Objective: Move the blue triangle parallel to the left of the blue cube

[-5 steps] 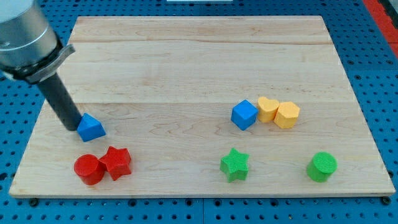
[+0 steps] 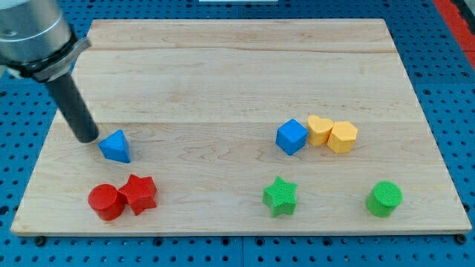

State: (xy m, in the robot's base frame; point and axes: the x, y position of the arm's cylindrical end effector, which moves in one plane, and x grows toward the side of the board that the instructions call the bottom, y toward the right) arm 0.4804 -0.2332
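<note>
The blue triangle (image 2: pixel 116 146) lies on the wooden board (image 2: pixel 237 81) at the view's left. The blue cube (image 2: pixel 292 137) sits right of centre, far to the triangle's right and at about the same height in the view. My tip (image 2: pixel 87 138) is just left of and slightly above the triangle, very close to it; I cannot tell if it touches.
A yellow heart (image 2: pixel 320 130) and a yellow hexagon (image 2: pixel 343 137) touch in a row right of the blue cube. A red cylinder (image 2: pixel 105 202) and red star (image 2: pixel 139 193) sit below the triangle. A green star (image 2: pixel 280 196) and green cylinder (image 2: pixel 384 199) lie at the bottom right.
My tip has moved a little toward the board's far side. The blue triangle has slid slightly right and up and has turned.
</note>
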